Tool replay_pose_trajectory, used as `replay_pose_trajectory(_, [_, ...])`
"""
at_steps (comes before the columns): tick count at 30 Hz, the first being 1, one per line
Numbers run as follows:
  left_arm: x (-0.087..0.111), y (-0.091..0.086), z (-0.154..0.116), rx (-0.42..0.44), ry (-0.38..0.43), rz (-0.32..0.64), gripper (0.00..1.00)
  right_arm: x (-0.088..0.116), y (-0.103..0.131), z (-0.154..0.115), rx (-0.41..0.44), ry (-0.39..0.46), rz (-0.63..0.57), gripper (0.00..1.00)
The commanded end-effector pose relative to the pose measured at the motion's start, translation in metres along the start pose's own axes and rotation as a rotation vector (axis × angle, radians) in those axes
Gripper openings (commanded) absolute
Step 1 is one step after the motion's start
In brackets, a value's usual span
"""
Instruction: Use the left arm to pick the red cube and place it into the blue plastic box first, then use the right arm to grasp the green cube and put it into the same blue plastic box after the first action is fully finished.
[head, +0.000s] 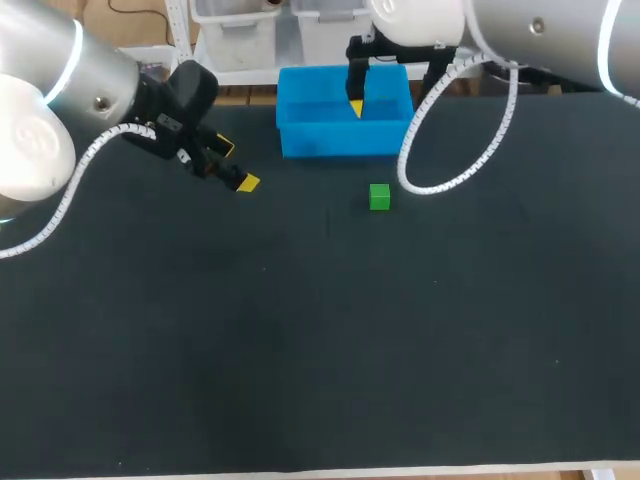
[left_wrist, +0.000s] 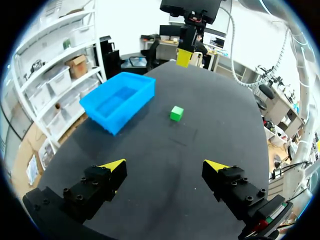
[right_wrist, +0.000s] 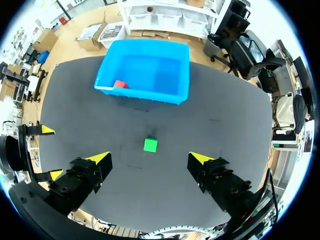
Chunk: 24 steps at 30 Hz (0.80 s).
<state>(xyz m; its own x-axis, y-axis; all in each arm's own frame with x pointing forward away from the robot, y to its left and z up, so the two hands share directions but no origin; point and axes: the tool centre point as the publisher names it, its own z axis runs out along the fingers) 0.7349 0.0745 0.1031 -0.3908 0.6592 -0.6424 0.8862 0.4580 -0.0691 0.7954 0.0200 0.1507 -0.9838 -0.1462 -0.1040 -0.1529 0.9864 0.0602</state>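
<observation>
green cube (head: 379, 197) | on table (head: 300, 350) | near blue box (head: 340, 140), apart

1. Dark table (head: 300, 350) fills most of the head view.
2. Blue plastic box (head: 340, 140) on it, upper middle of frame.
3. Green cube (head: 379, 197) on it, just below the box, not touching.

The left arm (head: 60, 90), at 10 o'clock in the head view, is a silver-grey tube with a white rounded joint and a glowing pale-blue ring (head: 72, 58). The right arm (head: 540, 35), at 1 o'clock, matches it. A white coiled cable (head: 70, 195) trails from each. The jaws are black blocks studded with screws (left_wrist: 75, 197), ending in yellow tips (left_wrist: 114, 164).
</observation>
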Motion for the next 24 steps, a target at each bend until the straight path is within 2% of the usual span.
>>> replay_pose_trajectory(1, [0.0016,0.0002,-0.0003,0.002,-0.006,0.003,1.0,-0.0026,0.0047,0.0013,0.008,0.014,0.032,1.0])
replay_pose_trajectory(13, [0.0016,0.0002,-0.0003,0.002,-0.006,0.003,1.0,0.004,0.0084,0.0026,0.037,0.041,0.068,1.0])
replay_pose_trajectory(14, [0.0016,0.0002,-0.0003,0.002,-0.006,0.003,1.0,0.0042,0.0085,0.0022,0.062,0.046,0.051,1.0])
replay_pose_trajectory(24, [0.0016,0.0002,-0.0003,0.002,-0.006,0.003,1.0,0.0045,0.0087,0.0017,0.061,0.045,0.053,1.0])
